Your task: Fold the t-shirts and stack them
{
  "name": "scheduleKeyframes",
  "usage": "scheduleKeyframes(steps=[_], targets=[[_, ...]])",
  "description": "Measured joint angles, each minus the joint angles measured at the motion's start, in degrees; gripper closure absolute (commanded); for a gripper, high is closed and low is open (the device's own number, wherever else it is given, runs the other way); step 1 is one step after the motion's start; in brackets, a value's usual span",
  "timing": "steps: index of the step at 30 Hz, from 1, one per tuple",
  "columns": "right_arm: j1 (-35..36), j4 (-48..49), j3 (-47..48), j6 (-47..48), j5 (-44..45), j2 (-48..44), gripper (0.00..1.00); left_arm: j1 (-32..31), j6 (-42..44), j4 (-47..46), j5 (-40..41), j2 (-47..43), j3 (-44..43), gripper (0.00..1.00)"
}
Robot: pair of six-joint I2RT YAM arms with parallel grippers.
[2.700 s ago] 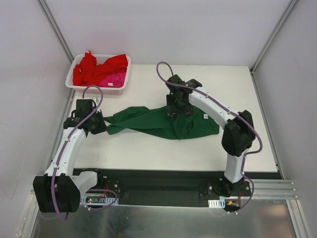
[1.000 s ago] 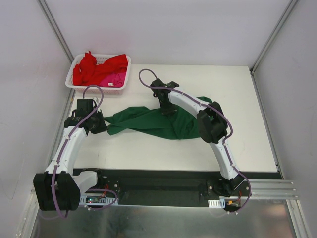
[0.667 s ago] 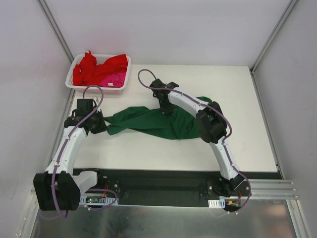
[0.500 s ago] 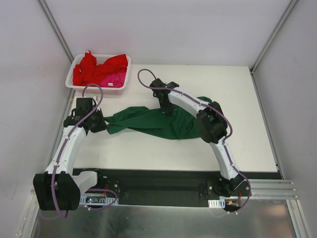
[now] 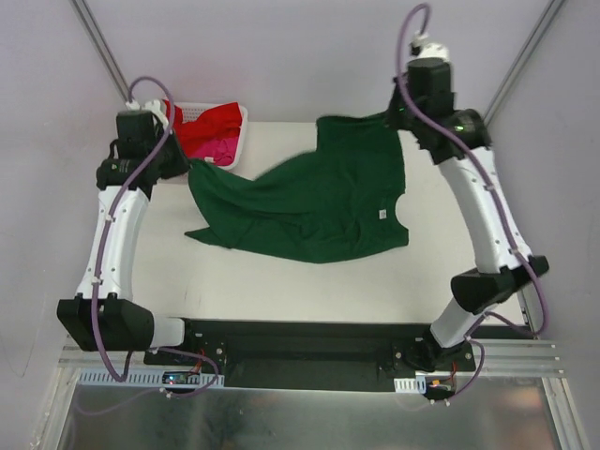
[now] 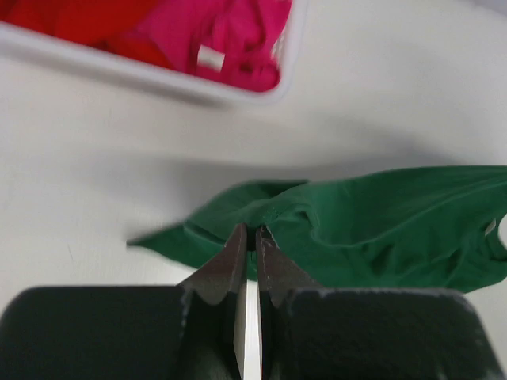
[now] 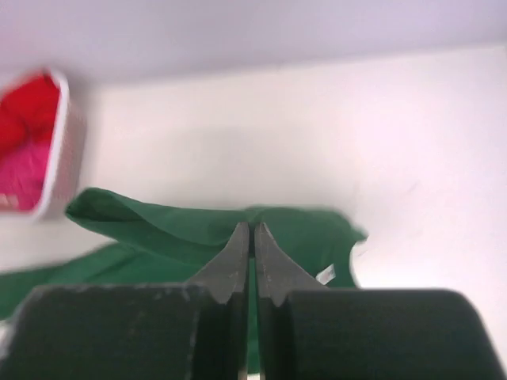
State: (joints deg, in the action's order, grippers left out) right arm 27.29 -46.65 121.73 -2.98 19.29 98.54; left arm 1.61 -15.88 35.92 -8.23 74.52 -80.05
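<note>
A dark green t-shirt (image 5: 309, 202) is stretched wide between both grippers. Its upper edge is held up and its lower part lies on the table. Its white neck label (image 5: 382, 215) faces up at the right. My left gripper (image 5: 185, 166) is shut on the shirt's left edge (image 6: 333, 229), the fingertips pinching a fold (image 6: 248, 231). My right gripper (image 5: 394, 118) is shut on the far right corner of the green cloth (image 7: 158, 226), which bunches at its tips (image 7: 252, 228). More t-shirts, red (image 5: 202, 127) and magenta-pink (image 5: 220, 150), lie in the basket.
The white mesh basket (image 5: 243, 122) stands at the far left corner of the white table (image 5: 450, 272), just behind my left arm. In the left wrist view its rim (image 6: 158, 79) runs across the top. Walls close in the table on three sides.
Both arms have risen and swung toward the back of the table, lifting the green shirt and spreading it out from a bunched heap. The right gripper has closed on the cloth.
</note>
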Motion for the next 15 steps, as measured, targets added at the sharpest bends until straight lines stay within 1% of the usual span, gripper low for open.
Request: scheduleKeyframes(steps=[2,4,5,8,10,15], targets=[[-4.1,1.6,2.5,2.1,-0.2,-4.1,0.99,0.1,0.3,-0.1,0.4,3.2,-7.9,1.0],[-6.3,2.9,4.3,4.3,-1.0,-6.3,0.99,0.4,0.4,0.1,0.7,5.6,-14.1,1.0],[-7.1,4.1,6.4,6.7,-1.7,-7.3,0.99,0.8,0.5,-0.3,1.0,7.5,-19.2,1.0],[-7.2,5.6,9.4,10.3,-2.5,-7.7,0.99,1.1,0.2,-0.8,1.0,10.1,-26.7,1.0],[-6.9,7.1,11.1,13.1,-3.2,-7.7,0.99,1.4,-0.3,-0.9,0.7,11.3,-30.8,1.0],[-7.6,10.1,11.8,15.1,-4.7,-8.3,0.99,1.5,-1.3,-0.3,-0.5,11.1,-34.5,1.0]])
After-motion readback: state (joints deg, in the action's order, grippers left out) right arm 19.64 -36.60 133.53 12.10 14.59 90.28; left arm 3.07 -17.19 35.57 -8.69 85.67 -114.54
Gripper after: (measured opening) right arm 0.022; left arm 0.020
